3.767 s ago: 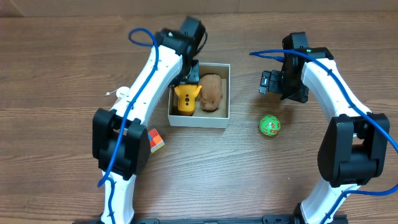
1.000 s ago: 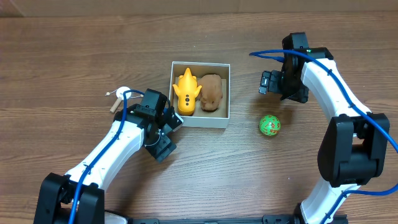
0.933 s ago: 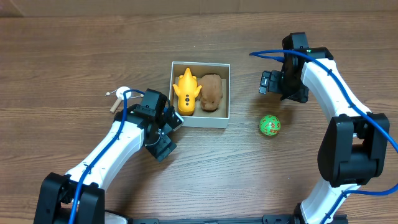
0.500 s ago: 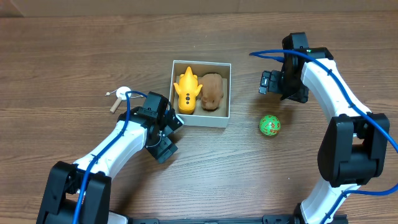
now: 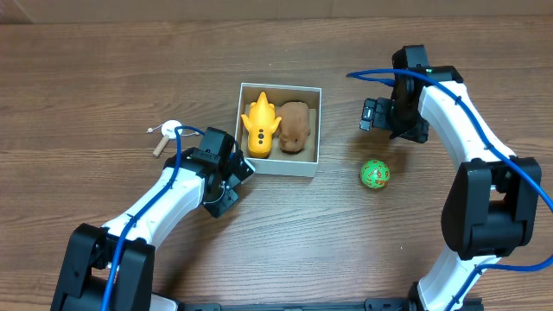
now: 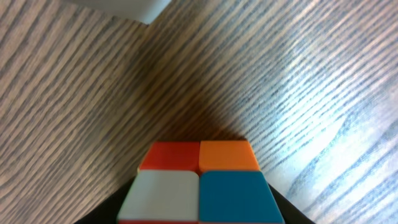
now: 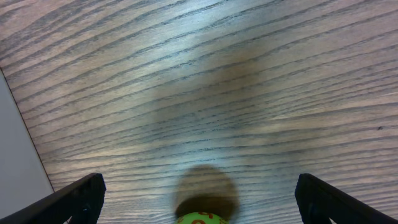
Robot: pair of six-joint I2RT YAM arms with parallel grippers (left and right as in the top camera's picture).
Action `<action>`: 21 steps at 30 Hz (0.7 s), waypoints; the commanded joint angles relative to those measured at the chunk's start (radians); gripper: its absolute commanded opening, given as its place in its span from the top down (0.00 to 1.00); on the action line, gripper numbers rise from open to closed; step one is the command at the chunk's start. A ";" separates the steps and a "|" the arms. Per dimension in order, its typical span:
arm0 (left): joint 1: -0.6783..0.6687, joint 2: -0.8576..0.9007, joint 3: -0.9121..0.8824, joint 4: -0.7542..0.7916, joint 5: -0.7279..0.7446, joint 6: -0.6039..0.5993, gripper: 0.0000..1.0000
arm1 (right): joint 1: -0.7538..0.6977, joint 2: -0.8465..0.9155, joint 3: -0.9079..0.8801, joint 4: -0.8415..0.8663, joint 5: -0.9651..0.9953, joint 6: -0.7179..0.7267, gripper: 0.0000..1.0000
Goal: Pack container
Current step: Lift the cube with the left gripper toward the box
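On the wooden counter [image 5: 104, 78], the white-walled container [image 5: 278, 167] sat just past centre toward 12 o'clock. It held 2 toys side by side: a yellow toy [image 5: 258, 127] and, at its 3 o'clock, a brown plush [image 5: 295, 128]. The right tool [image 5: 371, 115] hung at 3 o'clock from the container with its jaws spread wide. At the container's 7 o'clock, the left tool [image 5: 223, 197] was closed on a colour-tiled cube [image 6: 199, 190]. A green ball [image 5: 375, 174] lay at the container's 4 o'clock. A small white piece [image 5: 167, 130] lay at its 9 o'clock.
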 commanded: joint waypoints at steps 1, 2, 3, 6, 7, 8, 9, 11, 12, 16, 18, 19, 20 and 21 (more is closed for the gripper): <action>0.006 0.037 -0.011 -0.009 -0.039 -0.005 0.61 | -0.001 -0.014 0.003 0.005 0.010 -0.005 0.00; 0.006 0.037 -0.011 -0.009 -0.040 -0.005 0.60 | -0.001 -0.014 0.003 0.005 0.010 -0.005 0.00; 0.006 0.037 -0.011 -0.009 -0.039 -0.005 0.58 | -0.001 -0.014 0.003 0.005 0.010 -0.005 0.00; 0.006 0.037 -0.006 -0.010 -0.040 -0.005 0.55 | -0.001 -0.014 0.003 0.005 0.010 -0.005 0.00; 0.006 0.037 -0.002 -0.010 -0.040 -0.005 0.55 | -0.001 -0.014 0.003 0.005 0.010 -0.005 0.00; 0.006 0.037 0.004 -0.013 -0.045 -0.005 0.55 | -0.001 -0.014 0.003 0.005 0.010 -0.005 0.00; 0.006 0.037 0.020 -0.026 -0.066 -0.006 0.55 | -0.001 -0.014 0.003 0.005 0.010 -0.005 0.00; 0.006 0.036 0.043 -0.051 -0.086 -0.006 0.56 | -0.001 -0.014 0.003 0.005 0.009 -0.005 0.00; 0.006 0.036 0.053 -0.062 -0.089 -0.006 0.56 | -0.001 -0.014 0.003 0.005 0.010 -0.005 0.00; 0.006 0.035 0.121 -0.130 -0.092 -0.006 0.56 | -0.001 -0.014 0.003 0.005 0.010 -0.005 0.00; 0.006 0.035 0.157 -0.166 -0.092 -0.006 0.56 | -0.001 -0.014 0.003 0.005 0.010 -0.005 0.00; 0.006 0.035 0.178 -0.184 -0.092 -0.006 0.56 | -0.001 -0.014 0.003 0.005 0.009 -0.005 0.00; 0.006 0.035 0.195 -0.198 -0.092 -0.005 0.56 | -0.001 -0.014 0.003 0.005 0.009 -0.005 0.00; 0.006 0.035 0.211 -0.211 -0.092 -0.005 0.56 | -0.001 -0.014 0.003 0.005 0.010 -0.005 0.00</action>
